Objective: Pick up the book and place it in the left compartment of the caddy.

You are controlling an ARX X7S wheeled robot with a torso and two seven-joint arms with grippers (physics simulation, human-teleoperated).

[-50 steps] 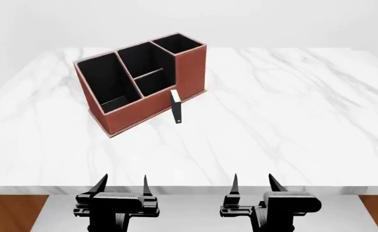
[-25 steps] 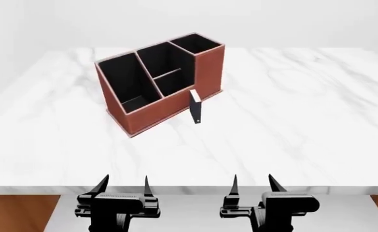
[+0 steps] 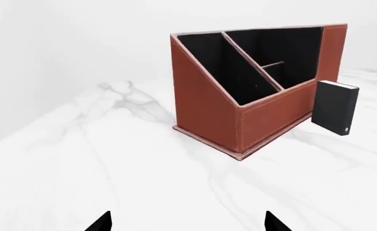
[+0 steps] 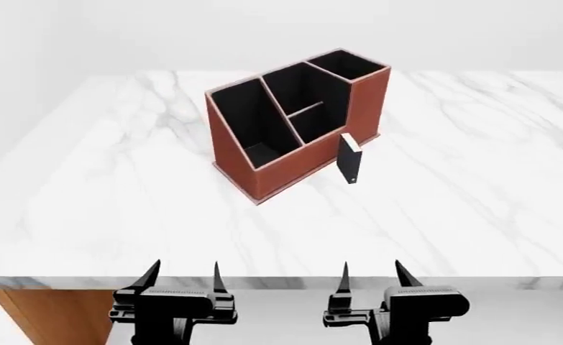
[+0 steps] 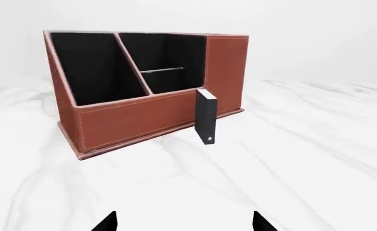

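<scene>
The reddish-brown caddy (image 4: pixel 291 154) stands on the white marble table, turned at an angle. Its long black-lined left compartment (image 4: pixel 252 129) is at its left end. It also shows in the left wrist view (image 3: pixel 214 108) and the right wrist view (image 5: pixel 130 120). The small black book (image 4: pixel 349 159) stands upright on the table just in front of the caddy's right part, also in the left wrist view (image 3: pixel 334 108) and the right wrist view (image 5: pixel 205 116). My left gripper (image 4: pixel 183 273) and right gripper (image 4: pixel 372 272) are open and empty at the table's near edge, well short of the book.
The marble table (image 4: pixel 454 187) spreads wide around the caddy, with its front edge just behind my fingertips. A brown wooden side (image 4: pixel 51 316) shows below the table edge at the left.
The view has shifted left, so the caddy and book now sit further right in the head view. Both grippers keep their place and stay open.
</scene>
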